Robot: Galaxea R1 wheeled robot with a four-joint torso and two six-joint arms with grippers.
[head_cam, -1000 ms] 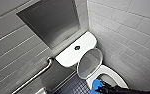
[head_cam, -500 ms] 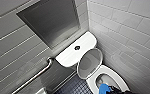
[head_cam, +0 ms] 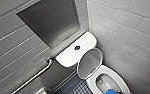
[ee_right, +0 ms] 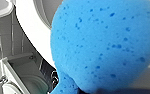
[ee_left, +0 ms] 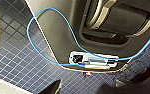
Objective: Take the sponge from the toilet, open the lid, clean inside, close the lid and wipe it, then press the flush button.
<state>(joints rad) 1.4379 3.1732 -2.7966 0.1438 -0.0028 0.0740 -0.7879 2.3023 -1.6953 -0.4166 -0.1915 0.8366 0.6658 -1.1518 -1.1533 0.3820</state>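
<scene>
Right claw (ee_right: 103, 91) first: it's judged to be pinched on the sponge (ee_right: 101, 42). The blue pad is bunched into a narrow neck right where the dark edge of the claw sits, though the fingers themselves can't really be made out. The left claw is spread wide. In the head view the sponge is seen down at the near end of the bowl (head_cam: 92, 81), over the opening and well away from the tank (head_cam: 73, 53).

The lid (head_cam: 89, 62) is already tipped up against the tank, so the step in hand is taken to be the clean-inside bit. To do it well, the sponge should be squeezed firmly so it isn't dropped into the water. The soft face should be pressed flat to the inner wall and swept round under the rim, not just dabbed in one spot. The raised lid should be given some room too, since it could probably be knocked shut by a careless wrist. The button (head_cam: 77, 47) on top of the tank isn't needed yet.

Containers: the bowl is open, with a small pool of water (head_cam: 100, 81) at the bottom and nothing else that can be made out in it. A white-rimmed box (ee_right: 8, 66) is seen low by the wall in the right wrist view. Something pale and rounded is in it, but what it is can't be told.
</scene>
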